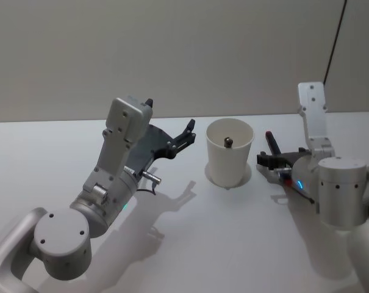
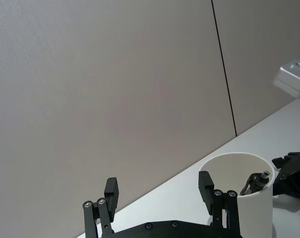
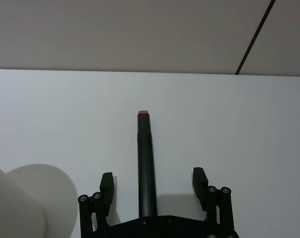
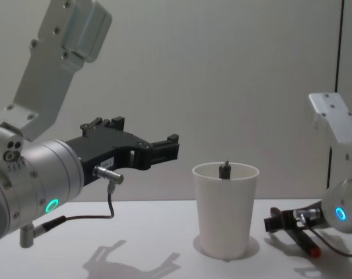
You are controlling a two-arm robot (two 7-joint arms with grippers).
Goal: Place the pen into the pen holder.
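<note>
**2 pens: 1 in the cup, 1 flat between the right gripper's fingers**

1 stowed pen (image 1: 229,141) stands in the white cup (image 1: 227,168), leaning against the inner wall with its top just above the rim. The loose pen (image 3: 145,158) lies flat on the worktop (image 1: 172,244) near the cup, on its right side, and is probably the 1 left to place.

The right gripper (image 3: 153,179) sits low over it with its fingers spread wide, 1 on each side and neither touching the barrel. The loose pen's long axis runs straight out along the gripper's reach, parallel to the fingers. Its red end points away from the wrist, toward the back wall.

Closing the fingers should therefore catch it across the barrel. The cup lies to the left of that grip, and the pen would need tipping upright to go in.

The left gripper (image 1: 183,137) hangs raised on the cup's other side, spread and empty, farther from the loose pen.
</note>
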